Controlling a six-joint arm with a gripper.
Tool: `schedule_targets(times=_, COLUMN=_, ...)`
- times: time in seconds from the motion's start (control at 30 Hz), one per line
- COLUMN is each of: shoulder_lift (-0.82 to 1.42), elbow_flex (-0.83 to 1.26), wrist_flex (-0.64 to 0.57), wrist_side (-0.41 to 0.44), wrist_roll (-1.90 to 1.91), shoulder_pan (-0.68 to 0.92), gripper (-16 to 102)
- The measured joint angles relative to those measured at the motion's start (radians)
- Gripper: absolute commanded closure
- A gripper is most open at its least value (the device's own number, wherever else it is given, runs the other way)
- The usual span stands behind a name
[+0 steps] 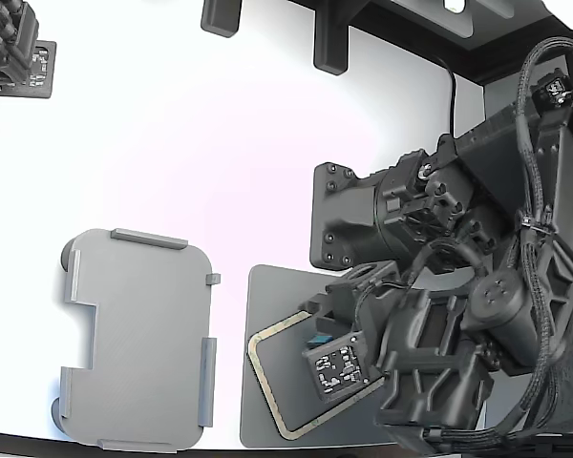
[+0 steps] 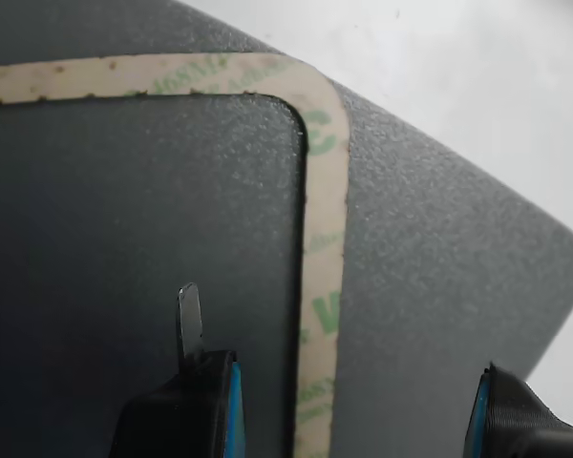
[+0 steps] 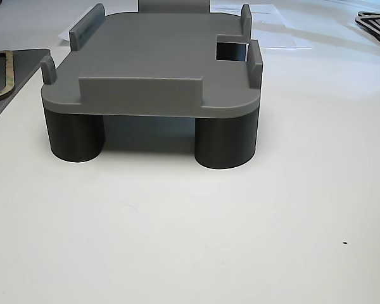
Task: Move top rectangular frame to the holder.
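Observation:
The top rectangular frame [image 1: 267,382] is a thin beige outline with greenish print. It lies flat on a dark grey mat [image 1: 267,296] at the bottom middle of the exterior view. In the wrist view, the frame's rounded corner and one side strip [image 2: 325,239] show on the mat [image 2: 439,267]. My gripper [image 2: 349,396] is open just above the mat, with its jaws on either side of that side strip. One finger carries a thin metal blade [image 2: 189,320]. In the exterior view the gripper [image 1: 312,331] hangs over the frame's far side. The light grey holder [image 1: 138,339] stands empty to the exterior view's left of the mat. It also shows in the other view [image 3: 158,57].
The holder rests on dark round legs [image 3: 225,142]. My arm's black base [image 1: 349,215] stands behind the mat. A second arm [image 1: 10,57] is at the exterior view's top left. Black fixtures [image 1: 329,38] line the far edge. The table's front edge runs just below the holder and mat.

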Motion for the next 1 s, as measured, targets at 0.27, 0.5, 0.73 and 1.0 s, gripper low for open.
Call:
schedule_targets(times=0.27, shoulder_lift=-0.043, elbow_flex=0.049, wrist_flex=-0.077, wrist_side=-0.002, wrist_roll=-0.023, shoulder_pan=-0.006, gripper=-14)
schedule_targets(times=0.5, shoulder_lift=-0.063, elbow_flex=0.067, wrist_flex=-0.126, wrist_side=-0.02, wrist_roll=-0.021, shoulder_pan=-0.028, gripper=-8)
schedule_targets(times=0.73, shoulder_lift=-0.123, elbow_flex=0.067, wrist_flex=-0.167, wrist_side=-0.032, wrist_roll=-0.054, shoulder_pan=-0.063, gripper=-1)
schedule_targets(times=1.0, shoulder_lift=-0.144, elbow_flex=0.067, wrist_flex=-0.187, wrist_side=-0.038, wrist_roll=-0.051, shoulder_pan=-0.063, gripper=7)
